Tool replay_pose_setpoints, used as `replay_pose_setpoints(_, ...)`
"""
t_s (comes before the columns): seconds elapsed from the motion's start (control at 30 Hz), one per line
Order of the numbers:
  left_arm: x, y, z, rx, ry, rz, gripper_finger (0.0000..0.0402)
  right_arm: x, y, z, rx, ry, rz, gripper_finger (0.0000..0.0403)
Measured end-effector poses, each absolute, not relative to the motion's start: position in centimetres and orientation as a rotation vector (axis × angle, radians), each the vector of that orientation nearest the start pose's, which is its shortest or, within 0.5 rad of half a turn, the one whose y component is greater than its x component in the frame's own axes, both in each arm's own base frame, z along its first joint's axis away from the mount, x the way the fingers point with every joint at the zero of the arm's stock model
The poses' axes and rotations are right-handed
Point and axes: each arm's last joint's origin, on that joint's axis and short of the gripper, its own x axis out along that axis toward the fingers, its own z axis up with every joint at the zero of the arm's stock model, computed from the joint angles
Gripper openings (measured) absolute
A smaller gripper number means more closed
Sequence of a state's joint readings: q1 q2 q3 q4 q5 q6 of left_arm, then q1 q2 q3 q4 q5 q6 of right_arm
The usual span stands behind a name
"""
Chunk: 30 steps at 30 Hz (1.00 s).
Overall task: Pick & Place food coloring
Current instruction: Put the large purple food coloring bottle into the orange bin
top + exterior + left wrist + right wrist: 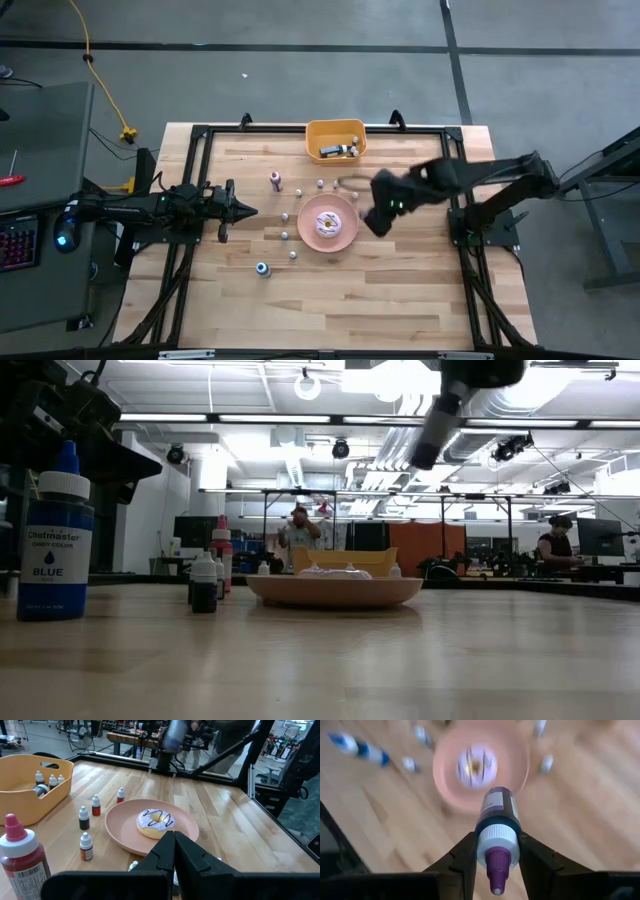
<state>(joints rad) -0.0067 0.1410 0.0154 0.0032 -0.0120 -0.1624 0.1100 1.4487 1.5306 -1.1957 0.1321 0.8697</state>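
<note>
Right gripper [496, 851] clenched on small purple-capped dye bottle [497, 827]; I read orange plastic bin [335, 141] behind and slightly left of it.

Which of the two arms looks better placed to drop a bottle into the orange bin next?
Probably the right: its gripper already clamps a small purple-capped bottle above the pink plate, near the orange plastic bin. The left gripper holds nothing.

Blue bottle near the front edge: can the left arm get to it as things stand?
Probably yes. The blue bottle stands alone on bare table, apart from the pink plate and the small bottles. The left gripper is shut and holds nothing, and nothing lies between them. The right gripper holds a purple-tipped bottle elsewhere.
</note>
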Motion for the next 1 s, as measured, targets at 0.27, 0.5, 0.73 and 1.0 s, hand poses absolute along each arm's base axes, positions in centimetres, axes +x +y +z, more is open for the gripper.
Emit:
replay_pose_setpoints(0.27, 10.5, 0.0, 15.8, -0.161, 0.121, 0.016, 0.0001, 28.3, -2.5, 40.2, 0.5, 0.822, -0.561, 0.0112)
replay_pose_setpoints(0.5, 10.5, 0.0, 15.8, -0.161, 0.122, 0.017, 0.0001, 32.1, -7.5, 41.5, 0.4, 0.687, -0.55, 0.0112)
replay_pose_setpoints(0.73, 10.5, 0.0, 15.8, -0.161, 0.121, 0.017, 0.0001, 35.1, -12.6, 41.6, 0.339, 0.669, -0.543, 0.0112)
replay_pose_setpoints(1.0, 10.5, 0.0, 15.8, -0.161, 0.122, 0.017, 0.0001, 38.1, -18.2, 37.8, 0.306, 0.769, -0.501, 0.0112)
